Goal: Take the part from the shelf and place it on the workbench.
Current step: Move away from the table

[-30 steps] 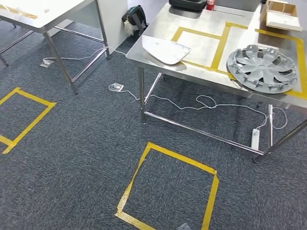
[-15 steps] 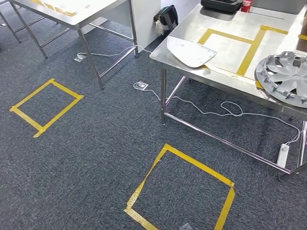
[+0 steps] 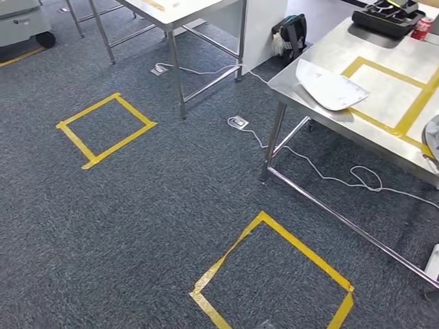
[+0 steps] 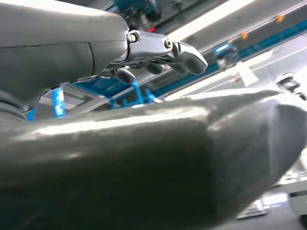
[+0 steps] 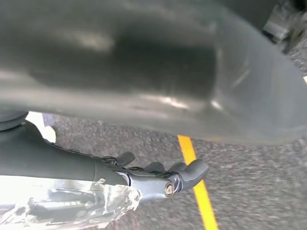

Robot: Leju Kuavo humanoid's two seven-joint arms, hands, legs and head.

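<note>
**Hands empty, bench to the right: the fetch is not yet made**

In the left wrist view the left hand (image 4: 159, 50) holds nothing, its fingers loosely stretched and apart. In the right wrist view the right hand (image 5: 163, 177) is likewise released, hanging over carpet and a strip of yellow tape (image 5: 197, 187).

The head view looks down on grey carpet. The steel workbench (image 3: 357, 127) fills the upper right of the frame. On it lie a white panel (image 3: 331, 86) beside a taped outline, a hubcap (image 3: 432, 137) cut by the right edge, and a black tray (image 3: 385, 17) at the top right. A taped floor square (image 3: 305, 250) sits at lower centre, and a cable (image 3: 331, 179) trails under the bench.

Where the part to be fetched lies cannot be told; whether the panel or hubcap counts as one already delivered is unclear.

With both hands free, the step in hand is probably travel toward the shelf. The next move calls for bringing the shelf into sight, standing square before it, and then reaching for the part, keeping the feet off the cable.
</note>
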